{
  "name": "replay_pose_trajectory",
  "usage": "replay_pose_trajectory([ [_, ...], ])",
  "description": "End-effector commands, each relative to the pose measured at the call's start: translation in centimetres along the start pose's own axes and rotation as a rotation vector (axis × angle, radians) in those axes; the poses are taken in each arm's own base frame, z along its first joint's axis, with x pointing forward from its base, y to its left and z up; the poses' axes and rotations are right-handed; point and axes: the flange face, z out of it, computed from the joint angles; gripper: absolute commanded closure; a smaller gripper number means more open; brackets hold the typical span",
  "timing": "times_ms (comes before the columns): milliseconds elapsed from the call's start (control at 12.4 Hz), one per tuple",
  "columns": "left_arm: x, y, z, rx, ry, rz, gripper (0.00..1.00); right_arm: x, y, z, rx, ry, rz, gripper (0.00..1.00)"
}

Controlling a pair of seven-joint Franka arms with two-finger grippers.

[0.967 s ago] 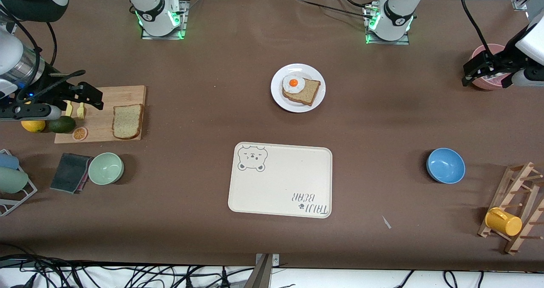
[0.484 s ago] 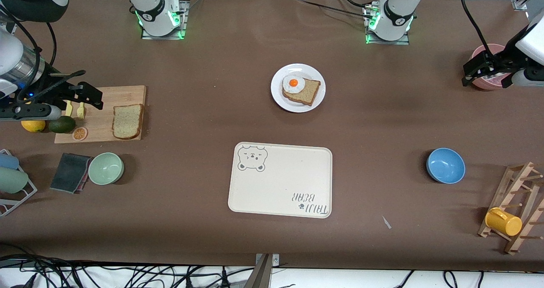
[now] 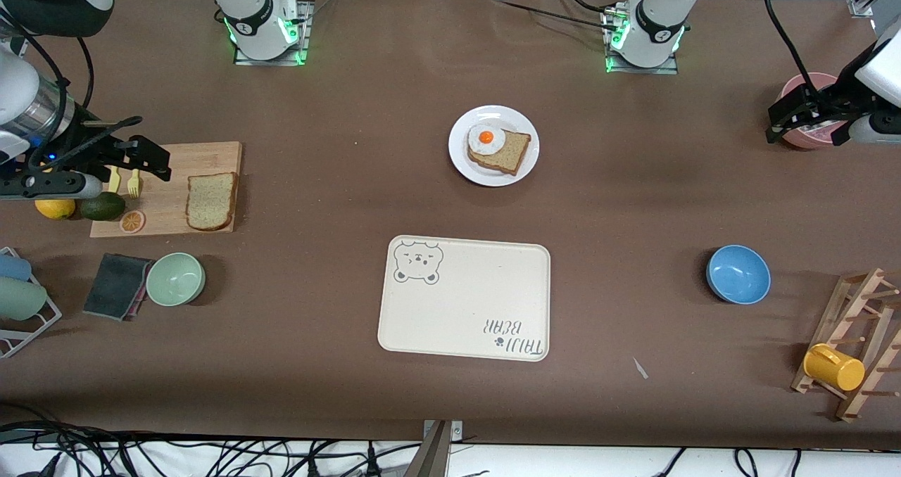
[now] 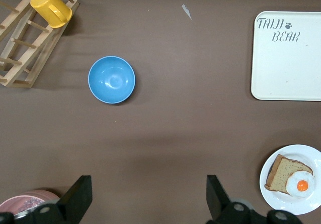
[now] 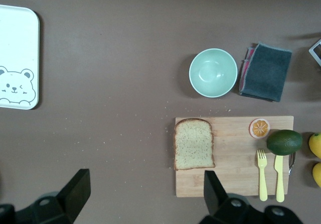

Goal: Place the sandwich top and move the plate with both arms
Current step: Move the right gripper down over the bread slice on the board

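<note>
Near to far: bear-print tray at mid-table; sandwich top on the cutting board, awaiting pickup; plate farther, central. Right gripper and left gripper hover at opposite table ends, fingers spread, empty.

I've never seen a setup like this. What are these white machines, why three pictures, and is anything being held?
These are two white robot arms bolted to a brown table. One picture looks down from a high camera facing them; the other two come from cameras on each arm's wrist. The left gripper hangs open over a pink bowl. The right gripper hangs open over a wooden cutting board. Neither holds anything. A light-tan bread slice lies on that board. A small white plate carries darker bread with a fried egg. Nearer the high camera lies a cream bear-print tray.
</note>
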Motion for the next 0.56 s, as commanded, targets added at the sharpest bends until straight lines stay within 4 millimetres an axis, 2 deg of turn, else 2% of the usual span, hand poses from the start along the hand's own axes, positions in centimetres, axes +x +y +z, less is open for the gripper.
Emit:
replay_pose_trajectory([
  [0,0.4,0.0,-0.5,0.021,-0.006,0.002,0.0,-0.9,0.3,1.1,-0.017,-0.03,-0.006,0.0],
  [81,0.4,-0.1,-0.5,0.021,-0.006,0.001,0.0,-1.0,0.3,1.5,-0.017,-0.038,-0.006,0.0],
  [322,0.4,-0.3,-0.5,0.021,-0.006,0.001,0.0,-1.9,0.2,4.7,-0.021,-0.064,0.0,0.0],
  [484,0.4,-0.4,-0.5,0.021,-0.006,0.001,0.0,-2.9,0.3,8.4,-0.02,-0.055,0.002,0.0],
])
